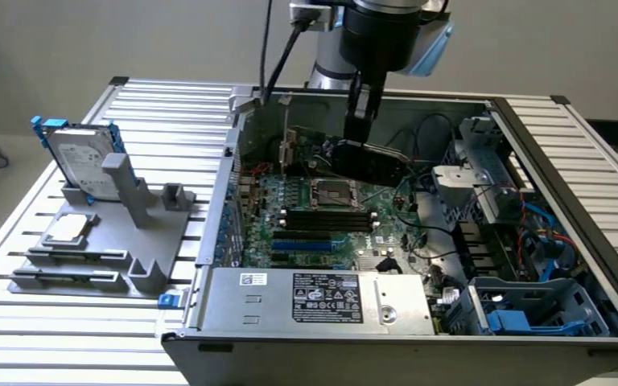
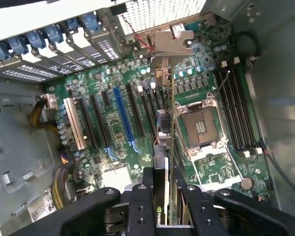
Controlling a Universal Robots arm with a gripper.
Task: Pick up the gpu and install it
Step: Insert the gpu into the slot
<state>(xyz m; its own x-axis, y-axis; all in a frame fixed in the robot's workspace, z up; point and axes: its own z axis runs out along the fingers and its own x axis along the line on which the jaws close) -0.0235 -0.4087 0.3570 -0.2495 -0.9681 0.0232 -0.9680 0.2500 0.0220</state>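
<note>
Open computer case (image 1: 223, 201) on slatted metal table (image 1: 170, 96). Inside: green motherboard (image 1: 309, 201) with an empty CPU socket (image 1: 331, 191), and a power supply (image 1: 320, 297) along the near wall

Grey holder (image 1: 126, 193) at the exterior view's left carries a hard drive (image 1: 78, 161) with a blue frame, standing upright at its far end. A processor chip (image 1: 67, 229) lies flat nearer

Gripper (image 1: 354, 138) is down inside the case, jaws partly closed and clamped on the gpu (image 1: 372, 161). The card hangs over the motherboard by the socket; contact with a slot can't be told

Wrist view: gpu (image 2: 161, 191) edge-on between the fingers (image 2: 140, 206), thin green board, black rounded cover, silver end bracket (image 2: 173, 42) toward the case's vented wall
</note>
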